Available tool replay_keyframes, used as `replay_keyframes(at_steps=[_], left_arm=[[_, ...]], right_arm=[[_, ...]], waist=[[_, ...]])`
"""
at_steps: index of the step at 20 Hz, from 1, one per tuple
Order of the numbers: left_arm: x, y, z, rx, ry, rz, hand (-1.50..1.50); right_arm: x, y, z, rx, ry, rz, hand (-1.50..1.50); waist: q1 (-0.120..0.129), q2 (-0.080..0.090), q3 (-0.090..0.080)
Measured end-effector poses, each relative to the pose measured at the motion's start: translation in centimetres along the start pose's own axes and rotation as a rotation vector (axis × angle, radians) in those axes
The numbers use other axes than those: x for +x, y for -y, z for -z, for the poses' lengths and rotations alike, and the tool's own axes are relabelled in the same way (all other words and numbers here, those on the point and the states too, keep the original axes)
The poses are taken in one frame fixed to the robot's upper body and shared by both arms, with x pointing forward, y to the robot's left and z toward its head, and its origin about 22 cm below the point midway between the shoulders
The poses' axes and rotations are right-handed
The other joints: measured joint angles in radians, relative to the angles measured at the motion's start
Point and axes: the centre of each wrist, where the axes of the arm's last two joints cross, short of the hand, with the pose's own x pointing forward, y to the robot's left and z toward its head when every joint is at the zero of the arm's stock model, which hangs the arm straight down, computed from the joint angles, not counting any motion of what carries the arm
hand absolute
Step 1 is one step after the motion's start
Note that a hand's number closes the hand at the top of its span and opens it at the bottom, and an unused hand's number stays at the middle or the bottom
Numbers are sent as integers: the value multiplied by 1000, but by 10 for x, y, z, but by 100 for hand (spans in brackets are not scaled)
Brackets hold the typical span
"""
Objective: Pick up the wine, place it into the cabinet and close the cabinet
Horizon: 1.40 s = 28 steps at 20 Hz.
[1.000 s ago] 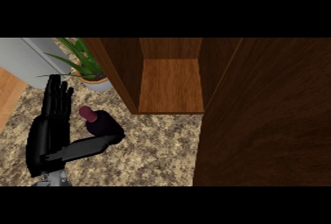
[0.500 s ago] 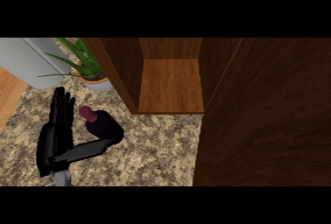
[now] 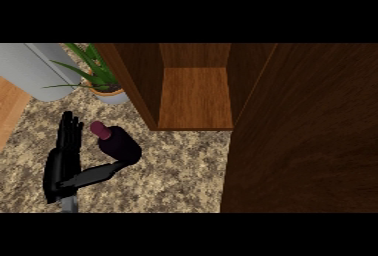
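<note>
**Reaching at the wine, cabinet open**

Sitting at the near left of the counter (image 3: 170, 175), the left hand (image 3: 65, 160) comes in from the lower edge. Fingers (image 3: 71, 131) straight, pointing far, edge-on to the camera. Thumb (image 3: 100, 173) spread wide to the right, tip touching the near side of the wine (image 3: 118, 144). Hand is spread open, not closed around anything. Fingers lie just left of the bottle; can't tell if they touch it.

Wine: dark bottle, maroon cap (image 3: 100, 130) towards the far left. It is on the speckled counter, outside the cabinet (image 3: 193, 97), near its left front corner. Can't tell if it's upright or tilted from this steep angle.

Right of the bottle and further back: cabinet open, bare wooden shelf showing. Its dark door (image 3: 310, 135) is swung out and fills the right side of the view from near to far.

Far left: potted plant (image 3: 100, 80) just beside the cabinet's left wall, and a grey rounded appliance (image 3: 33, 67) left of the plant. Strip of wooden floor (image 3: 11, 107) at the left edge.

Right hand doesn't show.
</note>
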Motion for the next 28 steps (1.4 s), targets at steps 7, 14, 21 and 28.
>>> replay_keyframes(at_steps=[7, 14, 21, 28], left_arm=[[-27, -22, -1, -2, -17, 13, -150], [-53, -26, 6, -44, -24, 19, -150], [-74, -19, 15, -74, -52, 6, -150], [-94, -12, 25, -93, -76, -4, -150]], right_arm=[[3, 2, 3, 5, -4, -8, -150], [2, 4, 3, 16, -2, -9, -150], [0, 2, 3, 21, -1, 12, -150], [4, 4, 5, 19, -7, 2, -150]], waist=[[1, 0, 0], [0, 1, 0], [-1, 1, 0], [-4, 1, 0]])
